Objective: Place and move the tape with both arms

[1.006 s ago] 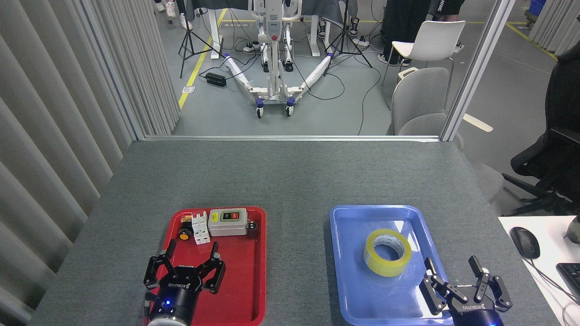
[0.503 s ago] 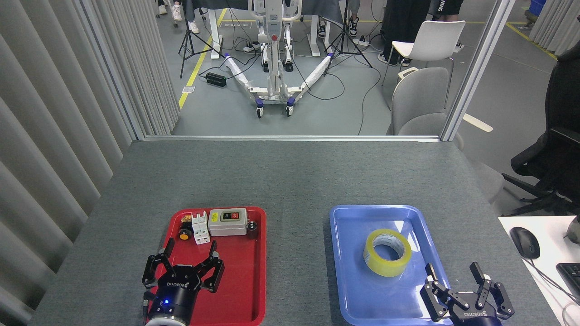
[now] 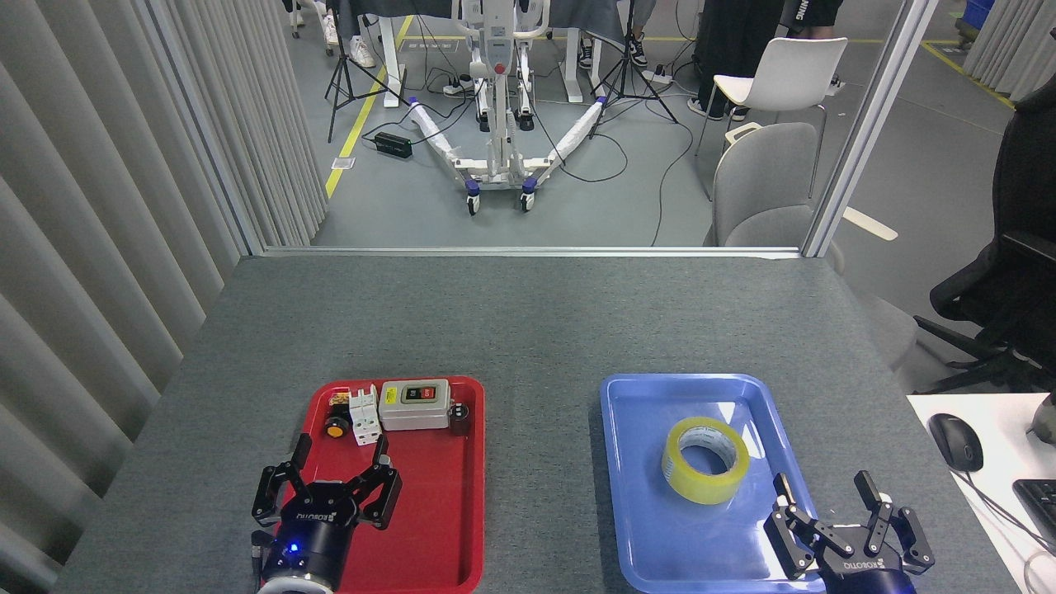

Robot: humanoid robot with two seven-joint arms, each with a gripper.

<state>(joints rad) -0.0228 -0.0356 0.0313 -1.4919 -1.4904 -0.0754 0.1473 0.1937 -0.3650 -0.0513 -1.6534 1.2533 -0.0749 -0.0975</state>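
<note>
The tape [image 3: 705,459] is seen lying flat near the middle of the blue tray [image 3: 635,495], untouched. Both arms are cut off by the lower frame edge. The right gripper [image 3: 827,493] is held spread wide and empty over the tray's near right corner, just beside the roll. The left gripper [image 3: 339,450] is likewise splayed, empty, above the red tray [image 3: 450,528]. Bare grey table [image 3: 528,322] is seen between and beyond the trays.

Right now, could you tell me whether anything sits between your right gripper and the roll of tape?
Nothing visible does. The tape lies alone in the blue tray, and the right gripper hangs open near the tray's near right corner, with only bare tray floor between them.
</note>
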